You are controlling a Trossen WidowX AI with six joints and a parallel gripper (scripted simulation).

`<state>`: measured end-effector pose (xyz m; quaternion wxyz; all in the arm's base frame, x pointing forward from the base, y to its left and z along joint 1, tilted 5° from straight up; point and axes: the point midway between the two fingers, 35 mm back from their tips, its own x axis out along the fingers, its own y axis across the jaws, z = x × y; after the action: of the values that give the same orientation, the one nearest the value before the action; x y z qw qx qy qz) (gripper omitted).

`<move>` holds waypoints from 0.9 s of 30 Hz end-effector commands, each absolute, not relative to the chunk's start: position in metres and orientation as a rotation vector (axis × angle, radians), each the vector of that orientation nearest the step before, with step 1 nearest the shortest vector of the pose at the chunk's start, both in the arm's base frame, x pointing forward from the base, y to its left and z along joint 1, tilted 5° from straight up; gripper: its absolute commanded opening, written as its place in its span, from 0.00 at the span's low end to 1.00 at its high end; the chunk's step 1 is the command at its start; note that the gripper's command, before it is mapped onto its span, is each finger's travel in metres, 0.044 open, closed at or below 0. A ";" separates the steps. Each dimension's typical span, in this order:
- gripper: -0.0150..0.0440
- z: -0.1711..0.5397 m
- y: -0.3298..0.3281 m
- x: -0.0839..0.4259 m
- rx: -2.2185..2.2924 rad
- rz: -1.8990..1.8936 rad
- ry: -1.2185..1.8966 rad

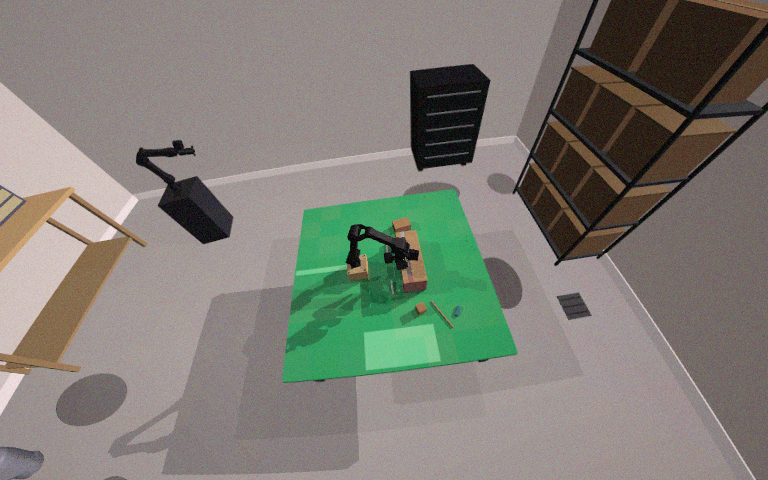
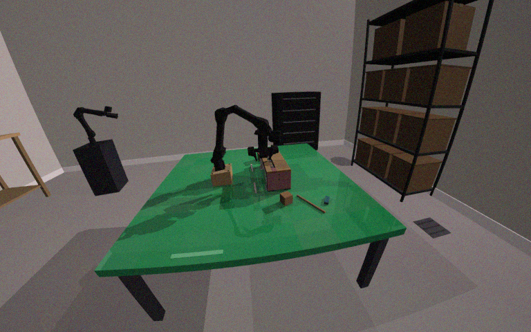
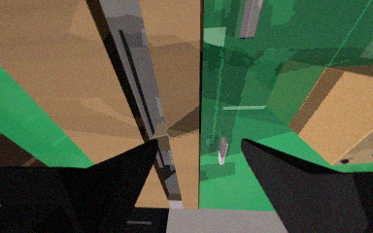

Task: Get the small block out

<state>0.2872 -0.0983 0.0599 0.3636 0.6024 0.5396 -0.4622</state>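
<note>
The wooden box (image 1: 419, 272) (image 2: 278, 180) (image 3: 177, 92) stands on the green table (image 1: 322, 350) (image 2: 187, 234), with a long narrow slot (image 3: 138, 83) in its top. My gripper (image 3: 198, 143) (image 2: 263, 158) is open and empty, pointing down above the box. In the wrist view its left fingertip is over the slot and its right one is beyond the box edge. A small tan patch (image 3: 162, 142) shows in the slot near the left fingertip; I cannot tell whether it is the block. The shelf and the box's clear front cannot be made out.
A brown cube (image 1: 420, 308) (image 2: 286, 198), a thin stick (image 1: 441, 314) (image 2: 310, 203) and a small blue object (image 1: 457, 310) (image 2: 326, 200) lie beyond the box's near end. A wooden block (image 1: 401, 224) lies behind the box. Pale bars (image 2: 254, 187) (image 3: 222, 150) stand between box and arm base (image 1: 357, 270).
</note>
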 end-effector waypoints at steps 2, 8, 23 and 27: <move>0.93 0.051 -0.097 0.286 1.551 -1.184 1.397; 0.93 0.041 -0.098 0.285 1.551 -1.184 1.397; 0.93 0.017 -0.098 0.281 1.551 -1.184 1.397; 0.93 0.010 -0.098 0.279 1.551 -1.184 1.397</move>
<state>0.2814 -0.0988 0.0158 0.3633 0.6029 0.5398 -0.4617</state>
